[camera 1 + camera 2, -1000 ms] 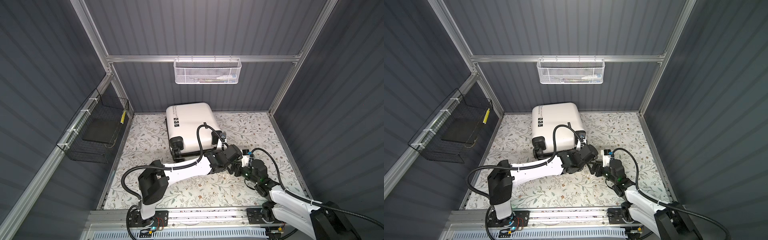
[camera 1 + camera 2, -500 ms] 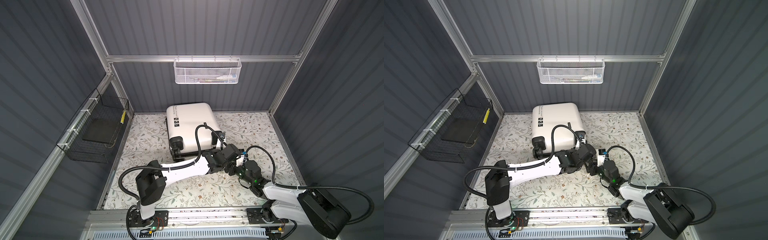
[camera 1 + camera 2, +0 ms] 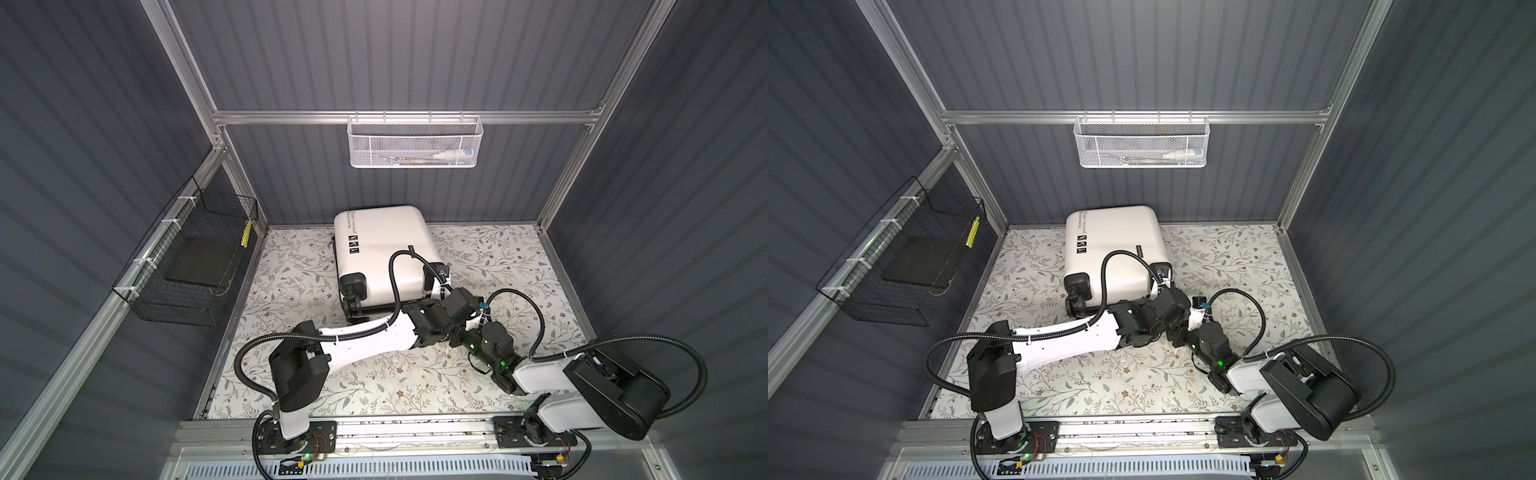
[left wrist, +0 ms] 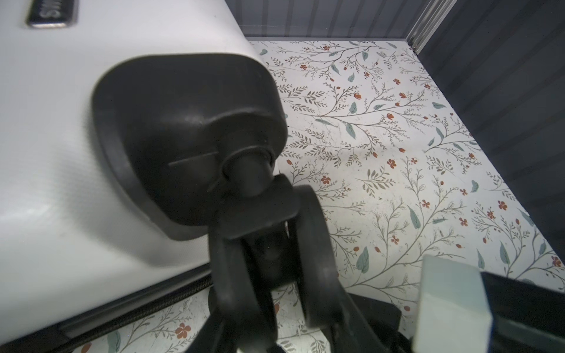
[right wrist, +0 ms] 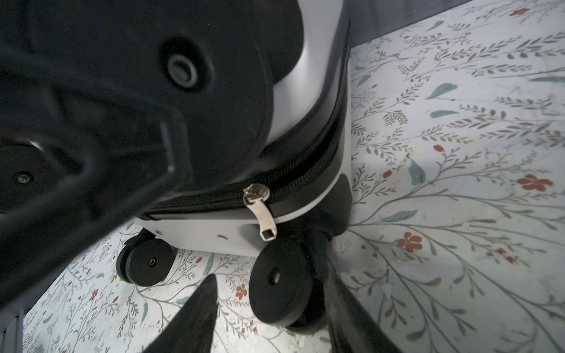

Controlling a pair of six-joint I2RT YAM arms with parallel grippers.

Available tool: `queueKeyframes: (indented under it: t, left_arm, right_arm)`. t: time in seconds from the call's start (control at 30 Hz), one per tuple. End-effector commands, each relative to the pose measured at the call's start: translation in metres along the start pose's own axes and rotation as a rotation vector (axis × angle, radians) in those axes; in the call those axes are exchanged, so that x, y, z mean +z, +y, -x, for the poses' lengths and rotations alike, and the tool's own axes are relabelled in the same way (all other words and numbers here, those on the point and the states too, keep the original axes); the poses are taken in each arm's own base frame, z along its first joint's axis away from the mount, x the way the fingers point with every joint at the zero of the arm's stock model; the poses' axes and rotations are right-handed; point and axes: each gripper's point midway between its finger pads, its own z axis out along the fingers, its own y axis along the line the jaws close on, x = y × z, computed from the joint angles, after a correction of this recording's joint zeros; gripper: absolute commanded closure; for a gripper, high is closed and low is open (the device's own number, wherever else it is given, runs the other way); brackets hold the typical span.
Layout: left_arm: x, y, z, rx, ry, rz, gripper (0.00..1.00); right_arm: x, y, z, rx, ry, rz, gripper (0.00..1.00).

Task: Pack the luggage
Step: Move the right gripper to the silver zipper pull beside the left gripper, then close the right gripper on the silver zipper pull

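Note:
The white luggage [image 3: 382,249] [image 3: 1117,245] lies flat and closed at the back of the floral floor, wheels toward me. My left gripper [image 3: 436,291] reaches across to its near right corner. In the left wrist view the left gripper [image 4: 275,275] is shut on the upper black twin wheel [image 4: 312,244] under the corner cap. My right gripper [image 5: 269,275] is open around the lower wheel [image 5: 281,290]. One finger [image 5: 198,314] stands on each side of that wheel, not yet closed on it. A silver zip pull [image 5: 263,214] hangs from the black zipper band.
A white mesh basket [image 3: 415,143] hangs on the back wall with small items inside. A black wire basket [image 3: 195,257] on the left wall holds a dark flat thing. Grey walls close in the floor [image 3: 374,386] on three sides.
The right arm has folded back and low, bringing its gripper in at the suitcase's corner, and its jaws have narrowed. The left arm and the suitcase have not moved.

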Motion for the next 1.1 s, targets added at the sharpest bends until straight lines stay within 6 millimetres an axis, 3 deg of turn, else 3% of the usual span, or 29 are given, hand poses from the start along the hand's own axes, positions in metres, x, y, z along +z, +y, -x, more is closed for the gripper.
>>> queueKeyframes:
  t: [0.0,0.43,1.07]
  left_arm:
    - [-0.038,-0.035,0.055,-0.104,-0.135,-0.181,1.00]
    - [-0.040,-0.039,0.058,-0.119,-0.137,-0.196,1.00]
    - [-0.041,-0.038,0.058,-0.126,-0.137,-0.200,1.00]
  right_arm:
    - [0.006,0.008,0.026,-0.002,-0.113,0.013,0.43]
    - [0.029,0.013,0.027,0.021,-0.123,0.034,0.47]
    - [0.030,0.005,0.019,0.043,-0.130,0.017,0.80]
